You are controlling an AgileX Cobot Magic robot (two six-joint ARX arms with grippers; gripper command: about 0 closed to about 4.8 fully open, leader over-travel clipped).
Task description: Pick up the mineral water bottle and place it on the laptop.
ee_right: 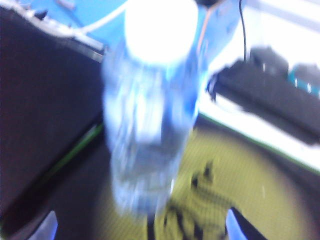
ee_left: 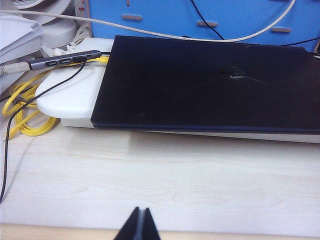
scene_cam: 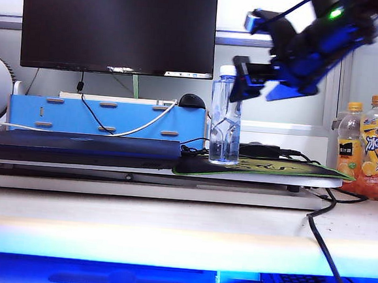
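Observation:
The mineral water bottle (scene_cam: pixel 225 118), clear with a white cap, stands upright on the green-edged mouse mat (scene_cam: pixel 272 169), just right of the laptop (scene_cam: pixel 77 147). My right gripper (scene_cam: pixel 249 48) hangs in the air to the right of the bottle's cap, open and holding nothing. In the blurred right wrist view the bottle (ee_right: pixel 150 125) stands ahead of the right gripper (ee_right: pixel 140 230), whose fingers are spread wide. The left gripper (ee_left: pixel 140 222) is shut over bare table, in front of the dark laptop (ee_left: pixel 210 85); I cannot see it in the exterior view.
A black monitor (scene_cam: pixel 119 24) and a blue box (scene_cam: pixel 106 116) stand behind the laptop. Two orange drink bottles (scene_cam: pixel 375 149) are at the far right. A black cable (scene_cam: pixel 322 237) runs over the table's front. A yellow cable (ee_left: pixel 25 115) and a hub (ee_left: pixel 65 61) lie beside the laptop.

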